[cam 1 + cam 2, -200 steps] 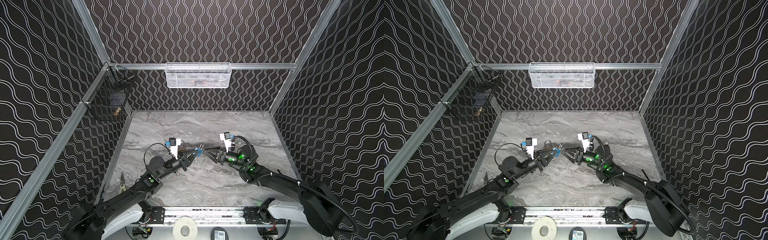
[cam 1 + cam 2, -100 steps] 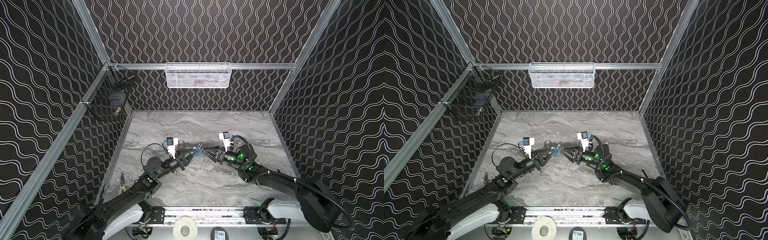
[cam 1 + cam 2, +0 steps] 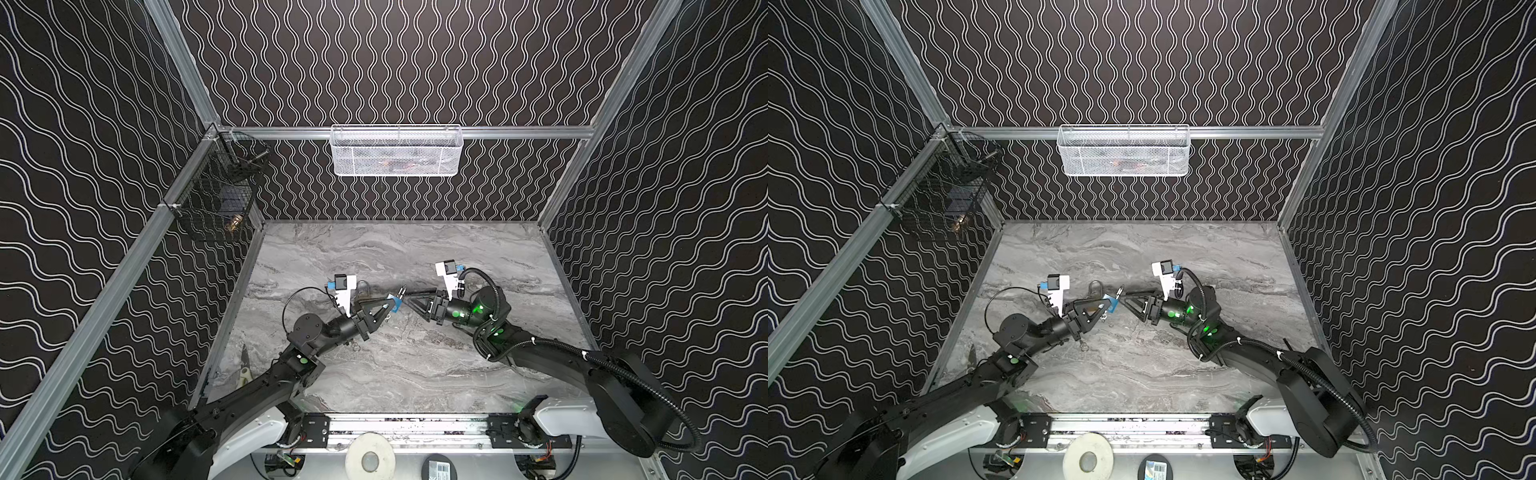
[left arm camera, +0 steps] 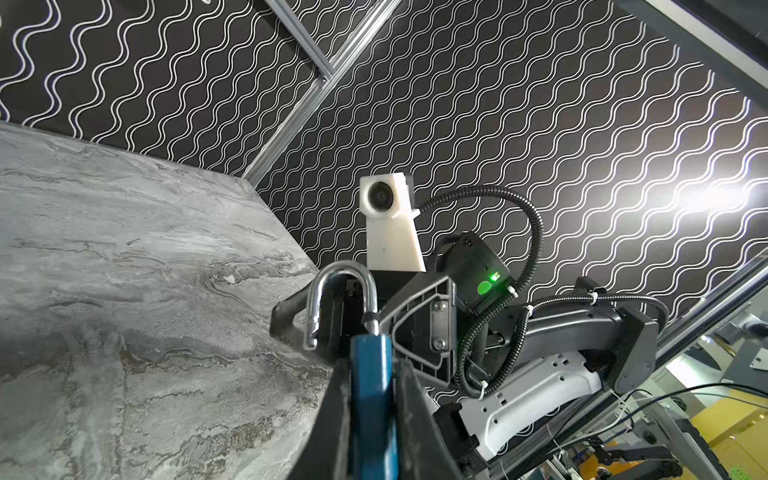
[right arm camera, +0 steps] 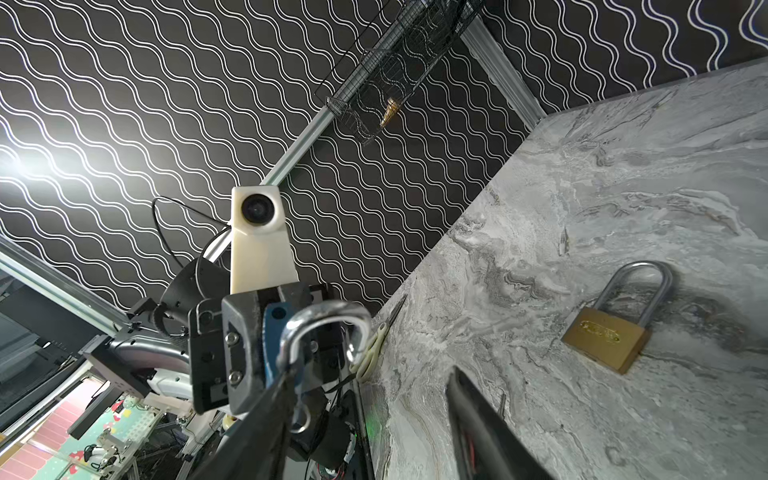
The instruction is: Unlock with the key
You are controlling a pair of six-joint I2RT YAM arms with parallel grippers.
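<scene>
My left gripper (image 3: pixel 388 306) (image 3: pixel 1106 306) (image 4: pixel 370 368) is shut on a blue padlock (image 4: pixel 370 399) (image 5: pixel 274 336) and holds it above the table. Its silver shackle (image 4: pixel 343 270) (image 5: pixel 324 316) stands open, one leg free, and points at the right arm. A key ring (image 5: pixel 301 417) hangs under the padlock; the key's blade is hidden. My right gripper (image 3: pixel 409 299) (image 3: pixel 1125 297) (image 5: pixel 372 370) is open, facing the padlock, and one finger (image 5: pixel 266 415) lies right at the shackle. A brass padlock (image 5: pixel 604 338) (image 3: pixel 1095 287) lies shut on the table behind the left gripper.
Scissors (image 3: pixel 245 368) (image 5: pixel 374 340) with cream handles lie by the left wall. A white mesh basket (image 3: pixel 397 151) hangs on the back wall and a black wire basket (image 3: pixel 216 195) in the left corner. The marble table (image 3: pixel 395 365) is walled on three sides.
The right gripper has moved a little up and left, closer to the shackle. The left gripper with the blue padlock drew back slightly to the left. Both grips are unchanged.
</scene>
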